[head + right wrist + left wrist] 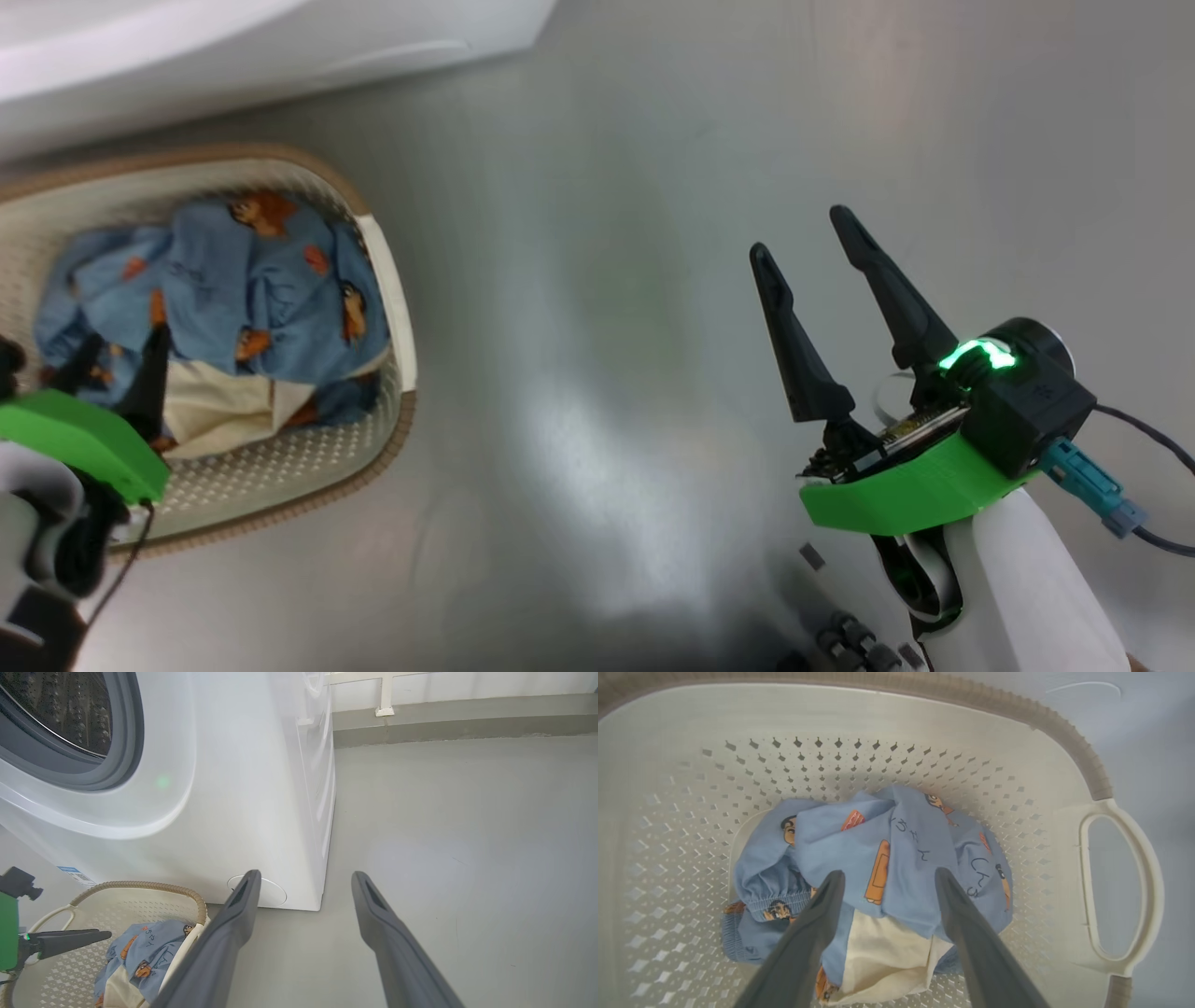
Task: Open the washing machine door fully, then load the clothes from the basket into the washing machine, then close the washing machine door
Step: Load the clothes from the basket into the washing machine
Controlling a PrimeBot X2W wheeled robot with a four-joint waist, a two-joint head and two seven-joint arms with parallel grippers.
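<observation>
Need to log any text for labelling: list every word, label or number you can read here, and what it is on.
clothes: dark hand-drawn characters on the blue fabric, possibly Japanese script; too crumpled to read surely.
washing machine: blue label low on its front; too small and blurred to read.
Nothing can be quoted.

Wide-spread left claw [889, 873] over clothes [915, 830] in basket [878, 718]

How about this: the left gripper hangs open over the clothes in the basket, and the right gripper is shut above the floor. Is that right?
One slip: the right gripper is open, not shut; the right wrist view shows its fingers spread above the floor. The left gripper does hang open over the clothes in the basket.
</observation>
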